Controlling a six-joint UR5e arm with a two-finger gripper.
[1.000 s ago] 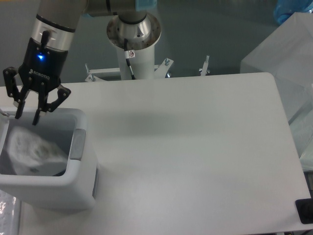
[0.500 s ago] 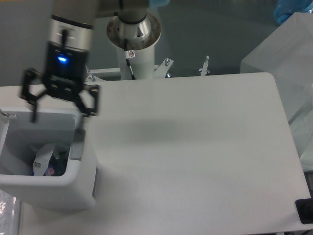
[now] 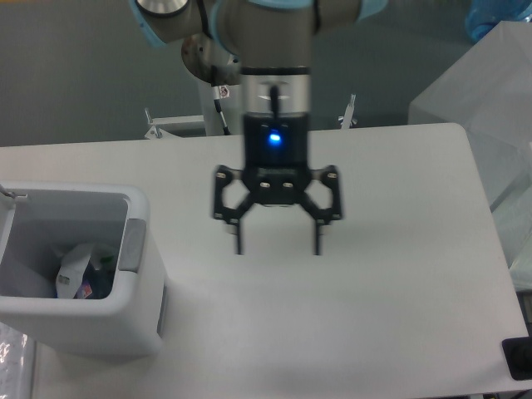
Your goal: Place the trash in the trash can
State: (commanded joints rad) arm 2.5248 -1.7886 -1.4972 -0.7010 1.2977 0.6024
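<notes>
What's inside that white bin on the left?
Inside the white bin lies crumpled clear plastic with a white label, and a scrap of red and blue beside it. The bin's near wall hides its floor and whatever lies lower down. The open gripper holds nothing.

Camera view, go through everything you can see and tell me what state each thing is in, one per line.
gripper: open, empty, over the bare table, clear of the bin.
trash can: upright, top open, trash inside.
wrapper: crumpled, lying inside the trash can.
bottle: mostly hidden in the trash can, only a bit of red and blue showing.
table: mostly bare, with the trash can and clear plastic at the near left and a black object at the near right corner.
</notes>
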